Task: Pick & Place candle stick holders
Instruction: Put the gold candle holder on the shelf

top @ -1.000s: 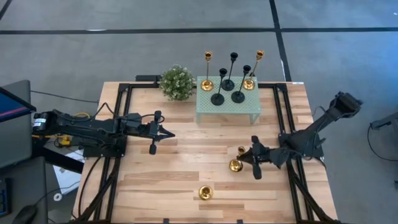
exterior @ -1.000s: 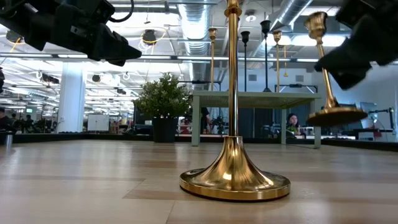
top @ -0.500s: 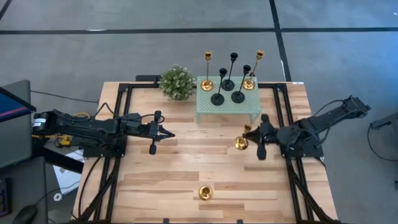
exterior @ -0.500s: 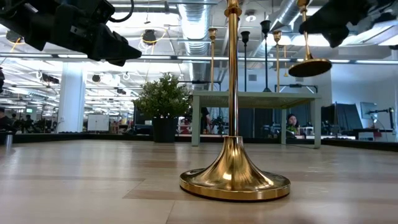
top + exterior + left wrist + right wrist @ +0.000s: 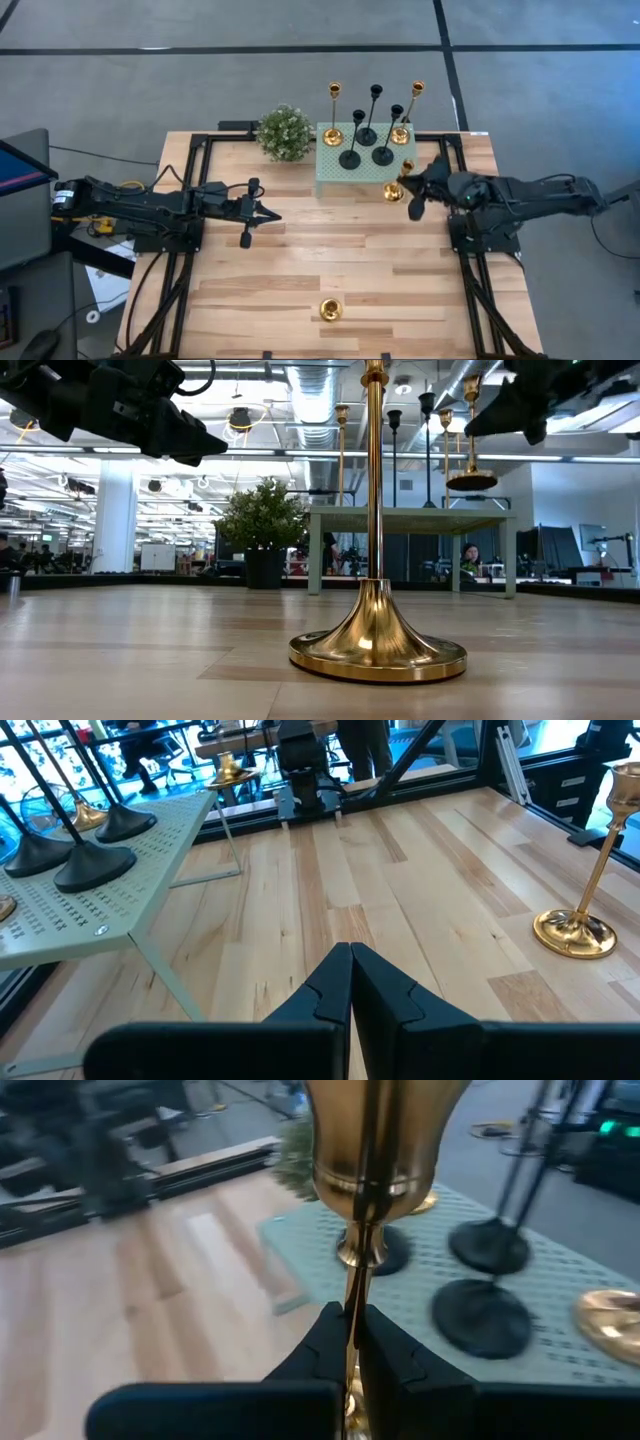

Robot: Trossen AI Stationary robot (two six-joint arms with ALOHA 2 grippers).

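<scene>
The right gripper (image 5: 414, 192) is pinching the thin stem of a gold candle holder (image 5: 394, 188) and holds it up in the air, just by the front right corner of the green stand (image 5: 366, 183). The left gripper (image 5: 262, 214) is pressed together w/ nothing in it, over the table's (image 5: 300, 270) left side. Two gold & three black holders (image 5: 350, 158) stand on the stand, and one more gold holder (image 5: 330, 309) stands near the table's front edge.

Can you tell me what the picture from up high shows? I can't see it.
The right gripper holds a gold candle holder at the right edge of the green stand, which carries five more holders. The left gripper waits shut over the wooden table, where one gold holder stands near the front.
</scene>
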